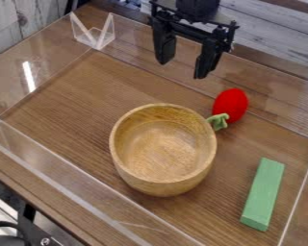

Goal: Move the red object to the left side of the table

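Camera view, single frame, looking down across the table (66,115) from one corner.

Position: the red object (230,104) lies on the wood surface below and slightly right of the gripper (184,56) as pictured. Gripper hangs above the far part of the table, pointing down, its two dark fingers (162,46) spread apart with nothing between them. No contact with the red object; clear gap between the fingertips and it. The red object sits just beside the wooden bowl (164,149), at the bowl's upper right rim; its green end looks to touch or nearly touch the rim, cannot tell which. It lies on the right half of the table as pictured.

Count: one red object, one wooden bowl, one flat green block (264,194), one gripper. Clear acrylic walls (66,207) edge the table.

Look of the red object: small, rounded, matte red, strawberry-shaped, green leafy stem end pointing toward the bowl. Much smaller than the bowl. Green block lies well apart from it, nearer the right front edge.
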`<state>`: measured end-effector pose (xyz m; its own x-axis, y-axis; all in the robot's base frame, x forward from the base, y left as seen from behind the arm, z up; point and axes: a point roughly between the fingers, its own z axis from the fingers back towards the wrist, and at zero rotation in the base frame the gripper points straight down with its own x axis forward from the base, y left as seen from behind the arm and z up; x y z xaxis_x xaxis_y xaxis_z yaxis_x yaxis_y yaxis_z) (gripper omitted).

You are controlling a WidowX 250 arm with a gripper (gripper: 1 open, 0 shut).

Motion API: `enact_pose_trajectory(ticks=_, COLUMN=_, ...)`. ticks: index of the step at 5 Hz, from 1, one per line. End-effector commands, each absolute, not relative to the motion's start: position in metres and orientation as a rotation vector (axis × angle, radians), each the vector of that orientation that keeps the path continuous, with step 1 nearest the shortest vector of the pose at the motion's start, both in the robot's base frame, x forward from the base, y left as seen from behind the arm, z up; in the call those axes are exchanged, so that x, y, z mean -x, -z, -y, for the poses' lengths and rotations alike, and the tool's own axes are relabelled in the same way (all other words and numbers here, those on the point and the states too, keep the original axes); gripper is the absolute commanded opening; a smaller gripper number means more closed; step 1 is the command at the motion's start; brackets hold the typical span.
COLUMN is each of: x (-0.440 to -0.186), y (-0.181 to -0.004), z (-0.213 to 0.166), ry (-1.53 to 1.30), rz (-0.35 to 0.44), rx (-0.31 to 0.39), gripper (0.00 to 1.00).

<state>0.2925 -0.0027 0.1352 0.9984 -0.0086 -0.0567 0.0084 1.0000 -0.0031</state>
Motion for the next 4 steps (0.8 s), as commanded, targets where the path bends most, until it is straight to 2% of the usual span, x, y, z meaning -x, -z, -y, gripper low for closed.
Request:
enact_pose_trajectory(ticks=1, x=-0.293, y=-0.127, z=0.006, ry=0.02, rz=-0.07, rx=0.007, gripper=1.0)
enact_pose_trajectory(ticks=3, x=-0.32, y=-0.089, z=0.026, ry=0.123, rz=-0.022, rx=0.003, gripper=1.0)
enact_pose_trajectory(ticks=4, x=-0.329, y=-0.08, z=0.038, ry=0.187, rz=0.01, rx=0.0, gripper=1.0)
